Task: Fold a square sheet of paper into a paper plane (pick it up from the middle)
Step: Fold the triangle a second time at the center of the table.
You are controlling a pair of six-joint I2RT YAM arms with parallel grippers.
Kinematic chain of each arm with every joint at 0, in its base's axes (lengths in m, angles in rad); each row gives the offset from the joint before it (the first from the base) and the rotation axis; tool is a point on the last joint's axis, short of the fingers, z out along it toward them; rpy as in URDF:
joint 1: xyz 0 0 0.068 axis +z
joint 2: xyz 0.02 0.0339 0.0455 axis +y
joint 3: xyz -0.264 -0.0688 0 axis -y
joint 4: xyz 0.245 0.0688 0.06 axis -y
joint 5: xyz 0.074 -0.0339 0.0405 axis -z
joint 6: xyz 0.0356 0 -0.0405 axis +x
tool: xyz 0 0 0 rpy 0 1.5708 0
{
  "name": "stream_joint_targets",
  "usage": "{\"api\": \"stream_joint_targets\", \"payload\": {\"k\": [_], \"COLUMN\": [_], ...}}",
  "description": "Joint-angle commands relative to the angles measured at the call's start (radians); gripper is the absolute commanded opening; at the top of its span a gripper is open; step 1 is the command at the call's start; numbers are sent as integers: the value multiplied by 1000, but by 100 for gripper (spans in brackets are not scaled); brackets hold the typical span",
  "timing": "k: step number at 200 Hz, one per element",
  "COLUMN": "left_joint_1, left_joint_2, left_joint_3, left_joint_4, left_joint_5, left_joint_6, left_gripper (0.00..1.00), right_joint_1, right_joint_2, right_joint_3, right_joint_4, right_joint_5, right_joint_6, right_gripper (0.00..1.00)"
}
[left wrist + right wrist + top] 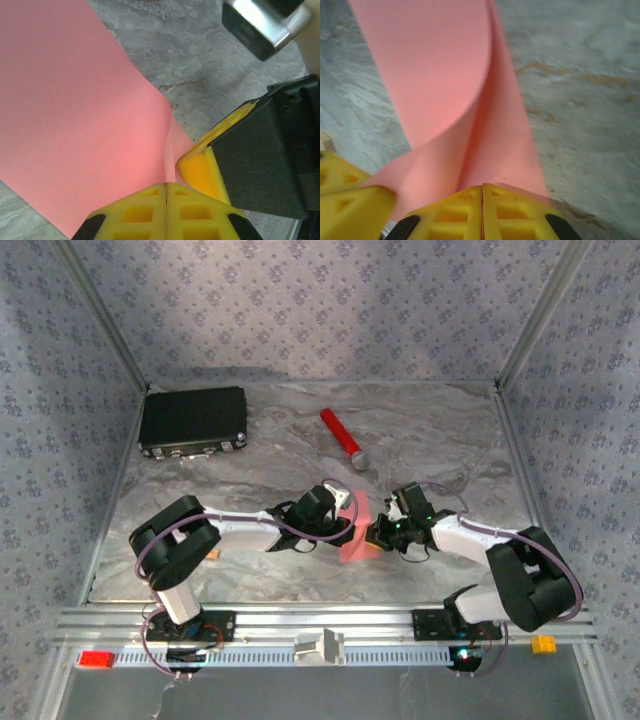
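Left claw (166,186) and right claw (482,189) both clamp the square sheet of paper (75,100); grey marbled bench (250,565), patterned walls (300,300) around.

I can make out no writing in any of my views. There are no words, numbers, brand marks or signs legible on the black case (193,420), the red cylinder (336,429), the square sheet of paper (355,540) or the worktop (450,440). The wall print is ornament, not lettering.
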Motion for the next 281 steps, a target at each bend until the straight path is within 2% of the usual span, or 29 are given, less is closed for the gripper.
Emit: {"api": "stream_joint_targets", "payload": {"k": [1,155,281], "left_joint_1": [8,35,38], "left_joint_2": [1,59,89], "left_joint_3": [32,99,87], "left_joint_4": [-22,-147,-139], "left_joint_5": [-3,-42,-77], "left_joint_6": [19,132,112], "left_gripper": [3,3,3], "right_joint_1": [7,12,13], "right_joint_2": [17,26,31], "right_joint_3": [-6,-8,-5], "right_joint_4": [-84,-89,-89], "right_joint_5": [46,65,67], "right_joint_6": [-34,-35,-33], "right_gripper": [7,7,7]}}
